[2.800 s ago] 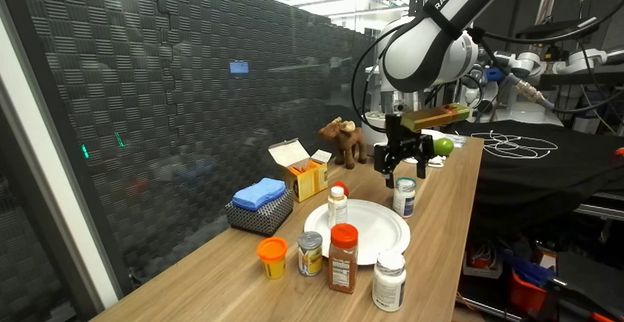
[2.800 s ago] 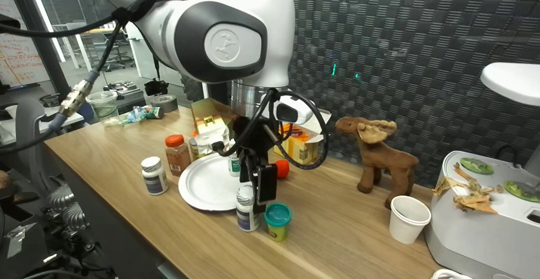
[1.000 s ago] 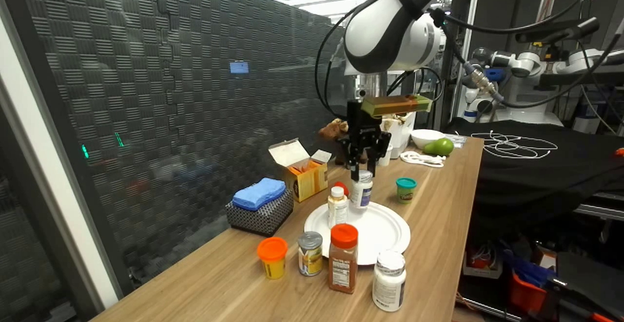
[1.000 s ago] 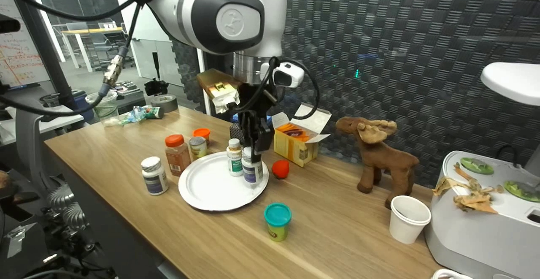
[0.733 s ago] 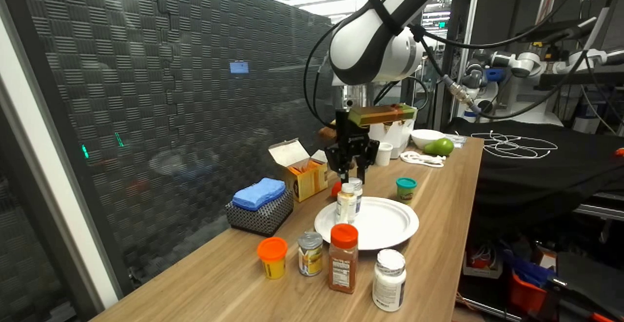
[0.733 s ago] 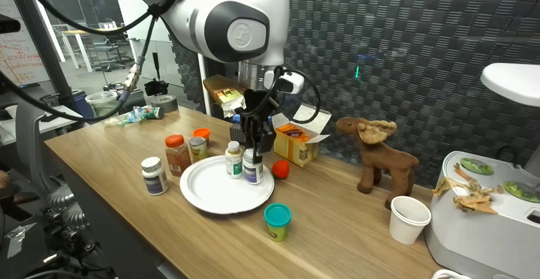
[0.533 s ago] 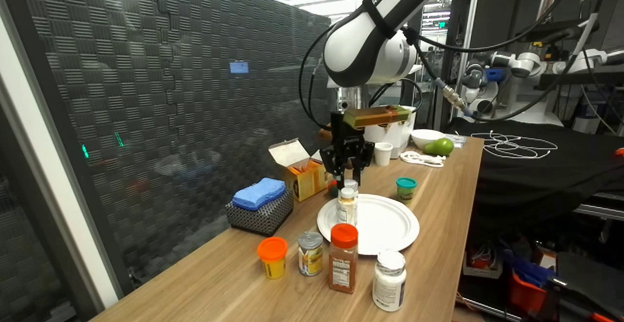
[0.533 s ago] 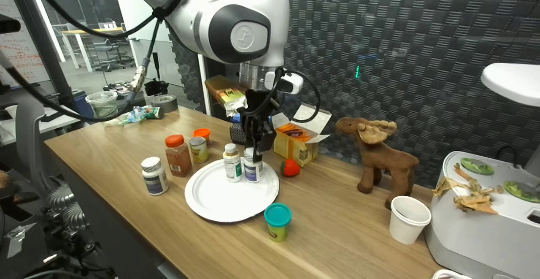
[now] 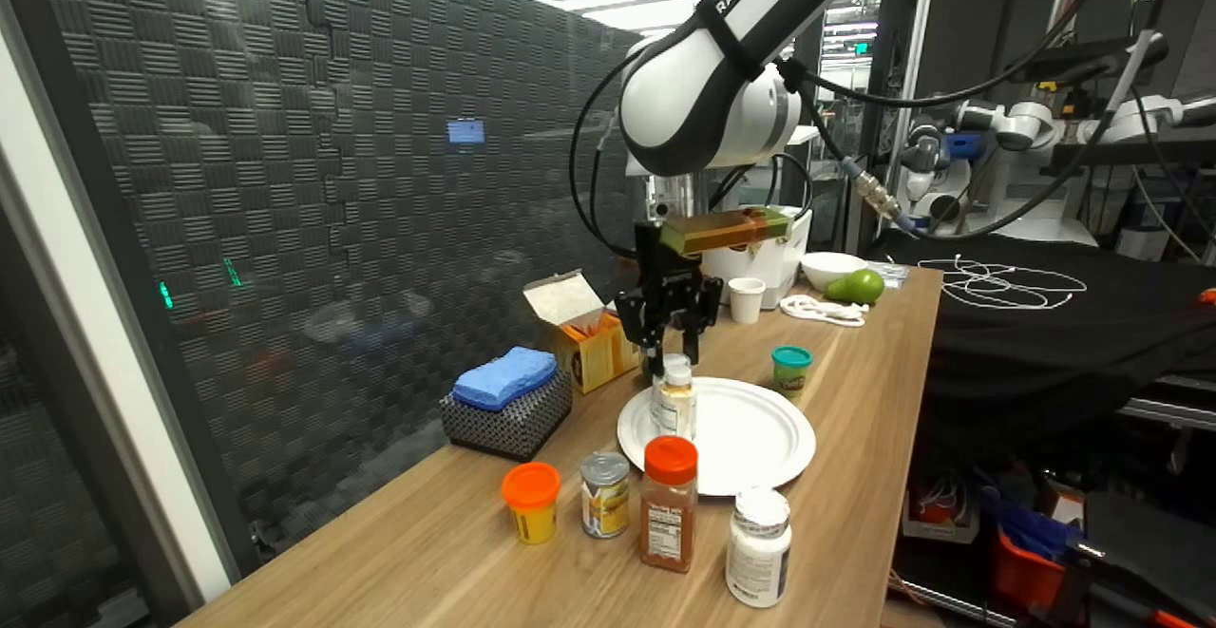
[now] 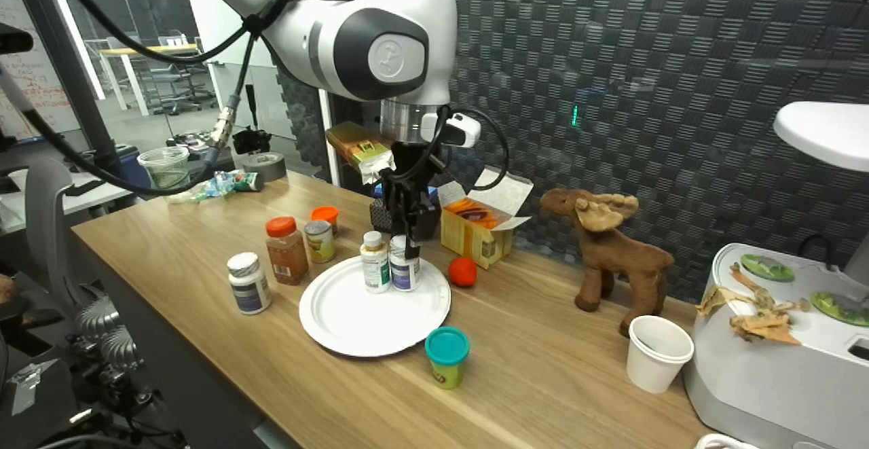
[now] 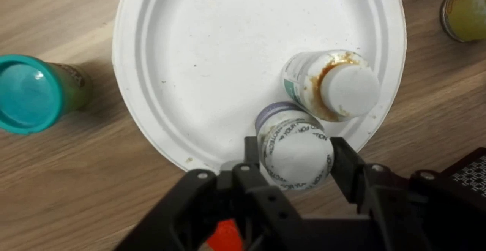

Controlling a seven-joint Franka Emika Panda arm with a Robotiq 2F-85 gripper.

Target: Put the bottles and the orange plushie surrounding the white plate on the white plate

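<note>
The white plate (image 10: 360, 321) lies flat on the desk (image 10: 543, 381), between its wall-side edge and its open long edge, and near the rim that faces the wall it bears two upright white bottles: a purple-labelled bottle (image 10: 405, 276) and, just beside it, a green-labelled bottle (image 10: 375, 272). The gripper (image 11: 295, 146) points down over the purple-labelled bottle; its fingers (image 11: 344, 161) stand partly apart, one on each side of the white cap (image 11: 298, 156), so close in the wrist view that I cannot tell whether they clamp it or merely flank it. The orange plushie (image 10: 463, 272) sits on the desk just off the plate's wall-side rim. Past one end of the plate runs a loose row: from the open long edge inward, a third white bottle (image 9: 758, 552), a red-capped spice jar (image 9: 669, 519), a metal-lidded can (image 9: 605, 500) and a small yellow jar (image 9: 534, 514) with an orange lid. Near the plate's opposite end, apart from its rim, stands a teal-lidded tub (image 10: 447, 361). Farther out, along the wall-side edge, come a patterned box (image 9: 508, 424) under a blue cloth (image 9: 505, 378), an open yellow carton (image 10: 478, 238) and a brown plush toy (image 10: 621, 255). A white paper cup (image 10: 653, 361) stands beside a pale appliance (image 10: 767, 367), and toward the open long edge a green pear (image 9: 860, 286) lies near a white bowl (image 9: 831, 270)
</note>
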